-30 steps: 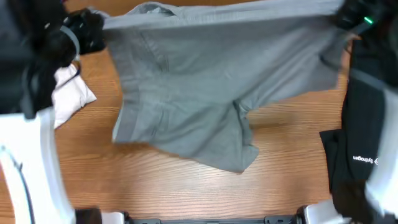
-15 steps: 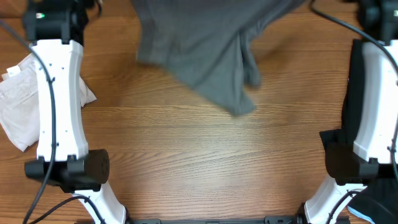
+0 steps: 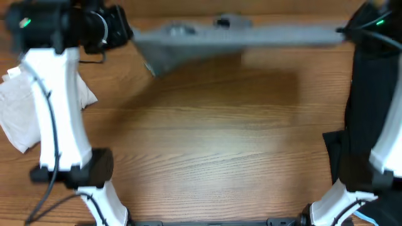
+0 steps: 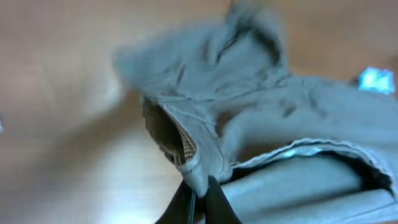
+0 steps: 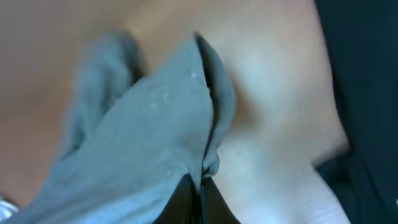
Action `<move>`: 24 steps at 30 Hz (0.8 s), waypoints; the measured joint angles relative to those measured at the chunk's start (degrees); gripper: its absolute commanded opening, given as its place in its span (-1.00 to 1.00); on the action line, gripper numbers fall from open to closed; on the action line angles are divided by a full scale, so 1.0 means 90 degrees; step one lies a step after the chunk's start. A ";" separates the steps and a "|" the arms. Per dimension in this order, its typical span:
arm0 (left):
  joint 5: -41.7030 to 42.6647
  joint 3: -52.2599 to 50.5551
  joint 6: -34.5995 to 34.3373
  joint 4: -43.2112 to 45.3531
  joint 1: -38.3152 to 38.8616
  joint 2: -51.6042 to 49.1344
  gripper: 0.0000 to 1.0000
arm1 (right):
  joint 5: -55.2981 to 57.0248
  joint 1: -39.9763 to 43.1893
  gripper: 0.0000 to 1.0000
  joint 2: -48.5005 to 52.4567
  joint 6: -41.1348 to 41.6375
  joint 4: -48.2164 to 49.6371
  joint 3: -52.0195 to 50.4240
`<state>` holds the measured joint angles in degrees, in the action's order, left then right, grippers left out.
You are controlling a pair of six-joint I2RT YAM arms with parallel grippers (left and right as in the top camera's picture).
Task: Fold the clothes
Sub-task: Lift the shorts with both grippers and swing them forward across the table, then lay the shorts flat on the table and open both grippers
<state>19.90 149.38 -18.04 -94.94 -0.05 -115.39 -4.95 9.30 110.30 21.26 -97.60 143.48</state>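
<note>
Since half a second ago the grey shorts have gone from a loose bunch hanging down over the middle of the table to a thin, blurred band stretched straight across the far edge of the overhead view. They are strung between the 2 arms, and only 1 small fold sags below the band near its left end.

The left gripper is closed, its fingers pinching a seamed edge of the shorts, which spread away from it above the wood. The right gripper is likewise clamped tight on a hem of the shorts, with the cloth falling away to one side.

A pale beige garment lies on the table at the left, beside the left arm and well apart from the shorts.
</note>
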 measured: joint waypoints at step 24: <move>0.0168 -0.5214 0.0389 0.0226 0.0947 -0.0967 -0.91 | 0.0979 0.0661 -0.92 0.0299 0.0206 0.0291 -0.4840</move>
<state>21.41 102.45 -14.55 -92.90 8.47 -124.09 3.86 15.25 112.99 23.11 -94.98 99.92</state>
